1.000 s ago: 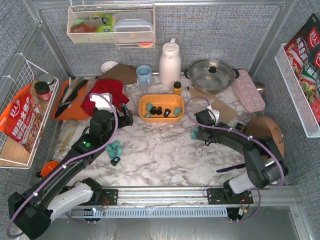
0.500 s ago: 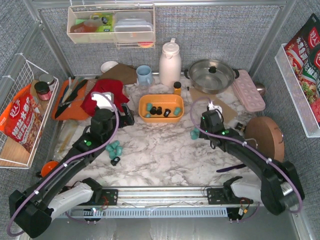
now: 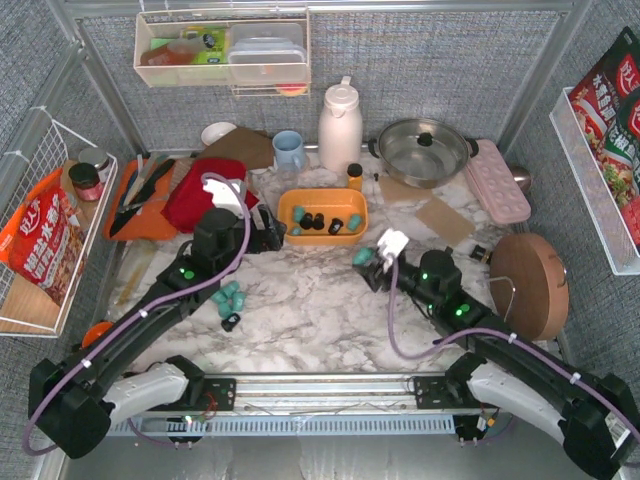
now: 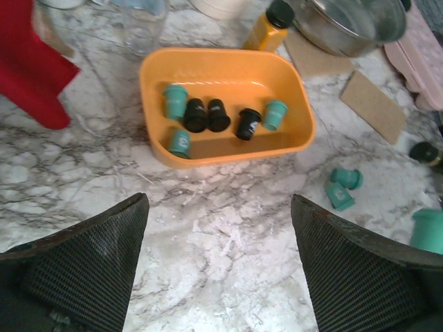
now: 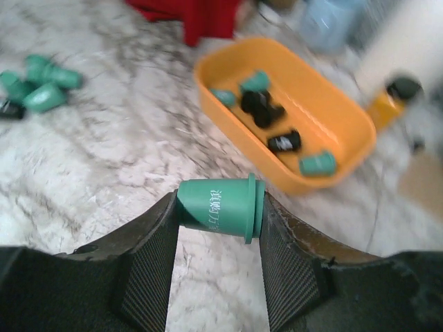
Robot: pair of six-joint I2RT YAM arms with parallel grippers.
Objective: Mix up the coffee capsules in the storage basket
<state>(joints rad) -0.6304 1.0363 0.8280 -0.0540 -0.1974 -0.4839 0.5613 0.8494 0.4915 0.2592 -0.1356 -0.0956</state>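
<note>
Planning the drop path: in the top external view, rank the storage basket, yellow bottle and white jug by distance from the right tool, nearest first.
1. storage basket, just ahead-left of the right tool.
2. yellow bottle, behind the basket's far rim.
3. white jug, farthest, by the back wall.
</note>
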